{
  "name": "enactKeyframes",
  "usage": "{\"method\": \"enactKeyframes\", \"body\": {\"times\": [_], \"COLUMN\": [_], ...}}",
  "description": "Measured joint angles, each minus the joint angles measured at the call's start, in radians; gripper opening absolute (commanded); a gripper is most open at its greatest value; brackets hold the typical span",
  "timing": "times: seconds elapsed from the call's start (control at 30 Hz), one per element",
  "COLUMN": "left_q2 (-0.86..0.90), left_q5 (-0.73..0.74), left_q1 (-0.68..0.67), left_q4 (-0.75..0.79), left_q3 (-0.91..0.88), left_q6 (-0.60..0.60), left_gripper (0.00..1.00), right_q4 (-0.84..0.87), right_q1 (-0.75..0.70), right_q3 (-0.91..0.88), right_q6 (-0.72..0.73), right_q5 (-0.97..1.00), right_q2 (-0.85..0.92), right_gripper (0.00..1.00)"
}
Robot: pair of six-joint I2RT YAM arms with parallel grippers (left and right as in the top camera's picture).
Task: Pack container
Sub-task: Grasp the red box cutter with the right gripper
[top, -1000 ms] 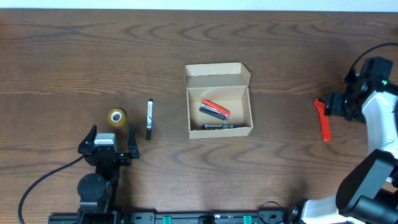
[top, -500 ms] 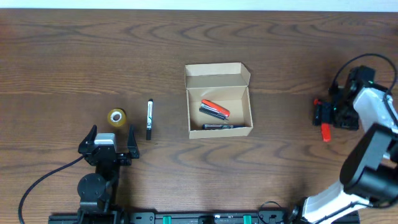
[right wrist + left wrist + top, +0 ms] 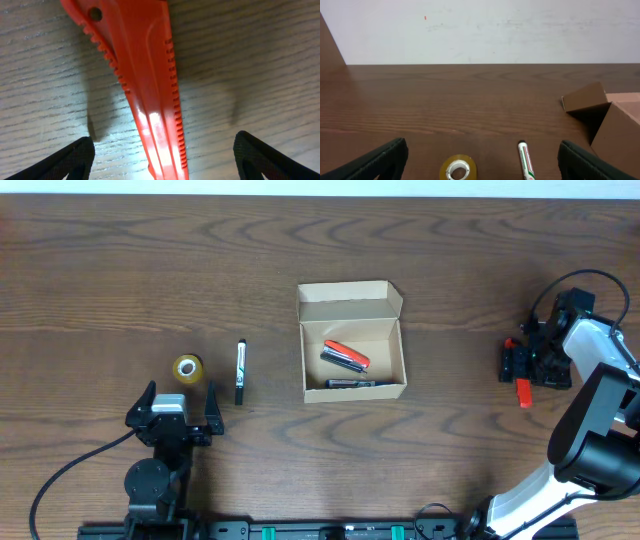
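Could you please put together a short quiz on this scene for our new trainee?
1. True or false: the container is closed.
2. What lies between the fingers of the open right pincer? A) tape roll B) red tool C) marker
3. How many items lie inside the container?
Key: 1 false; 2 B; 3 three.
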Motion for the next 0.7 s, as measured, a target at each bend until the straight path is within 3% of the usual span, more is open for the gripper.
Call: {"method": "enactKeyframes", "body": {"times": [0.37,0.43,0.6,0.7], "left_q2": [0.0,0.0,0.0,0.0], "left_q5": [0.0,0.0,0.0,0.0], "left_q1": [0.0,0.0,0.0,0.0], "left_q4": [0.0,0.0,0.0,0.0], "left_q3": [0.0,0.0,0.0,0.0], "left_q6": [0.0,0.0,0.0,0.0], "left_gripper": [0.95,0.95,0.95,0.95], "right_q4": [-0.003,0.0,0.01,0.014], "right_q1": [-0.001,-0.001,-0.001,-0.001], "right_q3": [0.028,0.032,0.037,0.042], "right_q6": [-0.003,-0.007,-0.01,-0.001], "right_q5": [-0.038,-0.042,-0.06,-0.056], "right_q2": [0.049,0.052,0.058,0.057], "right_gripper": [0.76,0.64,0.19,0.13]}}
